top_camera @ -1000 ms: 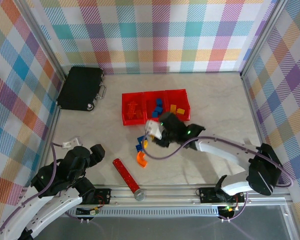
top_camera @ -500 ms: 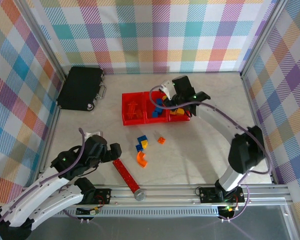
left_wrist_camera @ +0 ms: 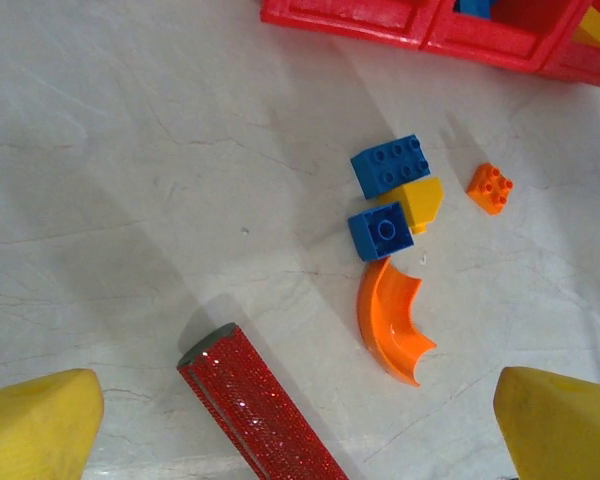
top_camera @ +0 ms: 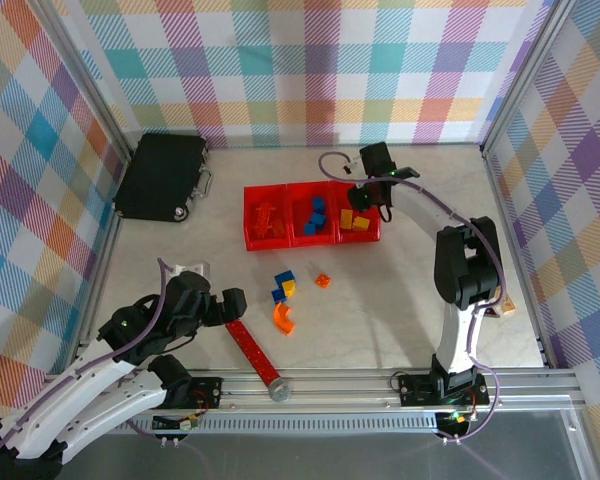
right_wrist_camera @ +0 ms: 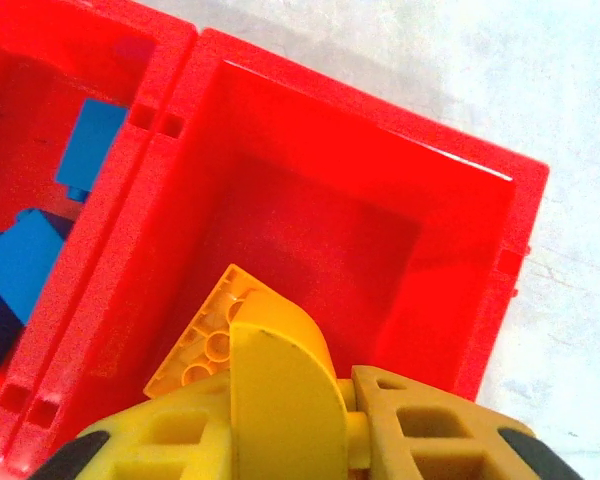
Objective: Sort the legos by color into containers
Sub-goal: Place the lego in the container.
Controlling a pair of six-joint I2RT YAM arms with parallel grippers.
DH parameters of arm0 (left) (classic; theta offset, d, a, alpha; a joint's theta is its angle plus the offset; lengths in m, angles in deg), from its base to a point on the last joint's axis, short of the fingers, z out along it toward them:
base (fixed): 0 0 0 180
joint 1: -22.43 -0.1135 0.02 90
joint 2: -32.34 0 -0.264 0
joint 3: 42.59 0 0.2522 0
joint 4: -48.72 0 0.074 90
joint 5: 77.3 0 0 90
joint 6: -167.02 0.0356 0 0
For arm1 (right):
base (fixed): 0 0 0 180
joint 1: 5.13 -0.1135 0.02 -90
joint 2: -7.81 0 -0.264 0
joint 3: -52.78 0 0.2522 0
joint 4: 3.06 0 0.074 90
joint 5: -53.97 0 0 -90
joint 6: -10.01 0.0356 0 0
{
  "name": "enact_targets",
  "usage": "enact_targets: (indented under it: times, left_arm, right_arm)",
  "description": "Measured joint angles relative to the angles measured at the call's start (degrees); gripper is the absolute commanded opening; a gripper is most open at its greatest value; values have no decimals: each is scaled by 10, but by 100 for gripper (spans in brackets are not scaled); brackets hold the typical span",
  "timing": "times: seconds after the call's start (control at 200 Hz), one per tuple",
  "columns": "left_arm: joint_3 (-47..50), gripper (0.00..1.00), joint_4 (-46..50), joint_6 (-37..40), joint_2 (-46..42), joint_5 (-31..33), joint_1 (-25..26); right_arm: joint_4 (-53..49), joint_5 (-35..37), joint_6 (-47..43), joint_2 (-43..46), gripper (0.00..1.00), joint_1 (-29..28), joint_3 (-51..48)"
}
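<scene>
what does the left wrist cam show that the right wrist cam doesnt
Left wrist adds the loose pieces on the table: blue brick, yellow sloped brick, small blue brick, orange arch, small orange brick, plus the red glittery cylinder. Right wrist adds a yellow lego pinched in the right gripper, over a bin compartment. Shared: the red bins and the pale marbled table.

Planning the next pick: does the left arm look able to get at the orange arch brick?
Likely yes. The open left hand is near the orange arch, which lies uncovered; the red cylinder lies beside it, not over it.
</scene>
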Motion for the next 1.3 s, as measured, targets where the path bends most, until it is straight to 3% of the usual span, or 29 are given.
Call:
enact_targets:
  times: [0.23, 0.43, 0.58, 0.885, 1.085, 1.3]
  left_arm:
    - [9, 100, -16, 0, 16, -18, 0]
    - [14, 100, -35, -9, 47, -22, 0]
    - [21, 100, -39, -21, 68, -23, 0]
    - [27, 100, -59, -47, 105, -25, 11]
    - [26, 99, -80, -61, 162, -22, 56]
    - [-27, 96, -81, -65, 276, 3, 115]
  right_arm:
    - [0, -16, 4, -39, 32, 0, 4]
    - [-1, -22, 0, -52, 49, 0, 12]
    - [-4, -26, 3, -54, 55, 0, 31]
    - [-36, -34, 42, -44, 60, 0, 43]
    - [-54, -43, 89, 45, 64, 0, 19]
    - [-30, -72, 138, 218, 68, 0, -101]
